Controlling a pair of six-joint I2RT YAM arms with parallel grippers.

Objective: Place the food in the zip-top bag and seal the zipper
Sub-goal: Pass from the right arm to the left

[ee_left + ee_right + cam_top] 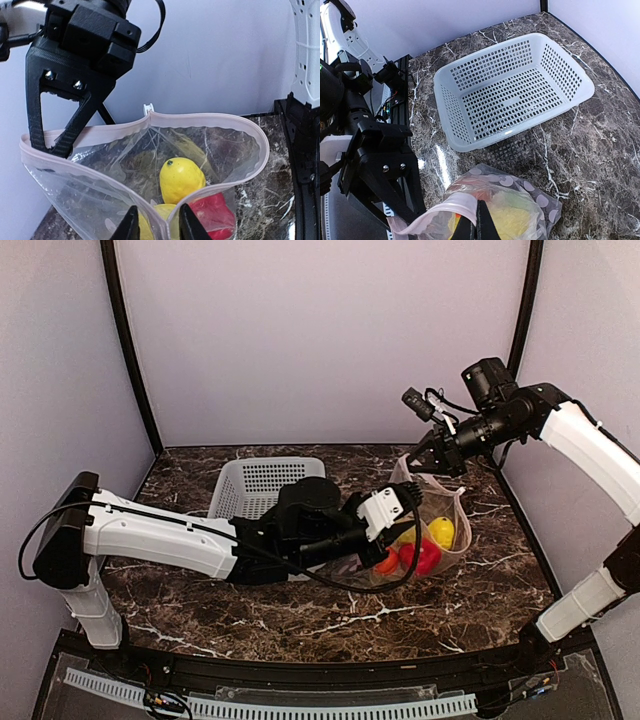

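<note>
Left gripper (159, 224) stands part-open, jaws astride the near run of the zipper (200, 118). Right gripper (475, 222) is clenched on the zipper's far run, up and right of the left gripper. Zip-top bag (100, 190) hangs open-mouthed between both grippers. Food (181, 177), yellow and red pieces, lies inside, just below and beyond the left jaws. White mesh basket (510, 90) lies beyond the left arm.

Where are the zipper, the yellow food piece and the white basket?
zipper (200, 119), left wrist view, far strip.
yellow food piece (181, 179), left wrist view, its middle.
white basket (515, 97), right wrist view, bare floor.
</note>
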